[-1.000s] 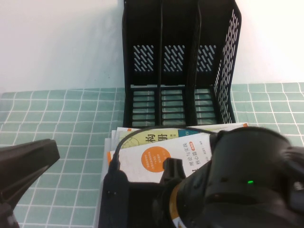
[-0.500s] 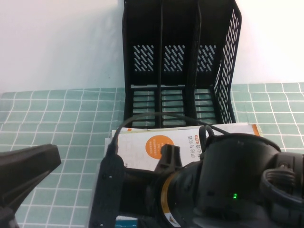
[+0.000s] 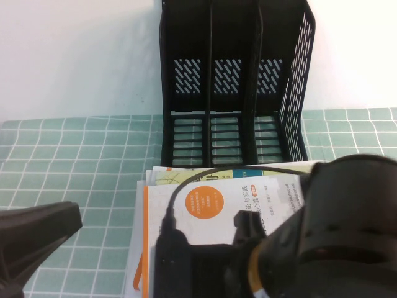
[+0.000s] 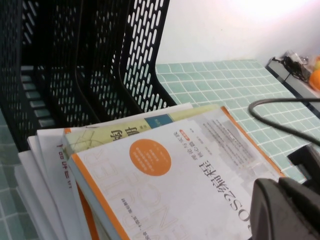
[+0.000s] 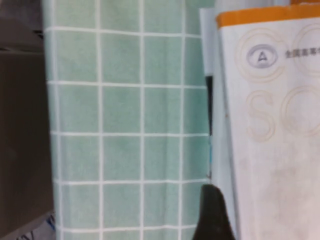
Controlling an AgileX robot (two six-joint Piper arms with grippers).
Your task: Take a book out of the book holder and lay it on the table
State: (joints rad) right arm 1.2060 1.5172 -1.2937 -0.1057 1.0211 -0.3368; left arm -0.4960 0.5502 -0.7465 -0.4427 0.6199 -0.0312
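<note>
The book [image 3: 211, 208], white-grey with an orange spine and an orange circle, lies flat on a stack in front of the black book holder [image 3: 232, 81]. All three compartments of the holder stand empty. My right arm [image 3: 335, 236] hangs over the book's near half. My right gripper [image 5: 215, 200] is well above the table, by the book's [image 5: 275, 150] long edge, open, with one dark finger [image 5: 212, 220] beside that edge and nothing gripped. My left gripper [image 4: 282, 205] hovers off the book's [image 4: 180, 185] near corner, its dark fingers together and empty.
Under the book lie a pale yellow and teal book [image 4: 115, 134] and white books [image 4: 45, 165]. The mint-green tiled table [image 3: 74, 161] stretches to both sides. My left arm [image 3: 34, 239] fills the near left corner. A black cable [image 4: 280, 122] loops over the cloth.
The book has gone from tilted up under my right arm to lying flat, with its orange spine showing on the left. My right arm has shifted right and nearer; the left arm stayed put.
</note>
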